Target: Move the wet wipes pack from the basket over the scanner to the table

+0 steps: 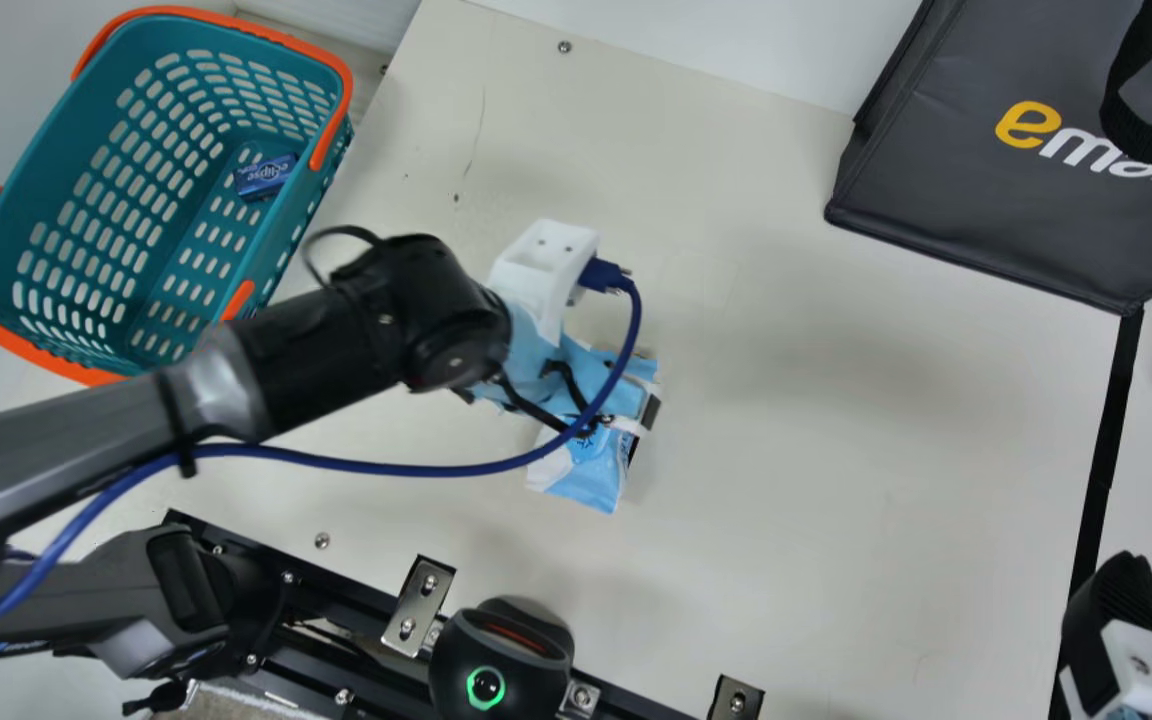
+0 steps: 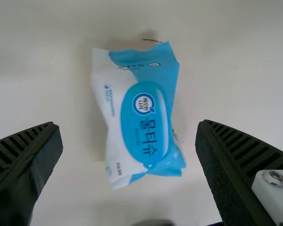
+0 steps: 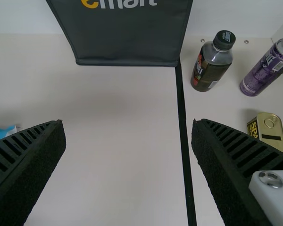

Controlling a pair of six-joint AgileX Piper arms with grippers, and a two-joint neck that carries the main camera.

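Wet wipes pack (image 2: 137, 113), printed label (image 2: 145, 126), table (image 2: 240, 66)

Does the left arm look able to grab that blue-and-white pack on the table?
Probably yes. The left arm's tool is open above the wet wipes pack, which looks narrower than the opening, and nothing lies on top.

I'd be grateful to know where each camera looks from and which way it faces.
Main view: on the neck, looking steeply down at the table; the left arm crosses it, part of the right arm at lower right.
Left wrist view: on that wrist, facing down at the wet wipes pack; open left end effector in front.
Right wrist view: on that wrist, slanting across the table toward the dark bag; open right end effector in front.
Main and right wrist views share the dark bag.
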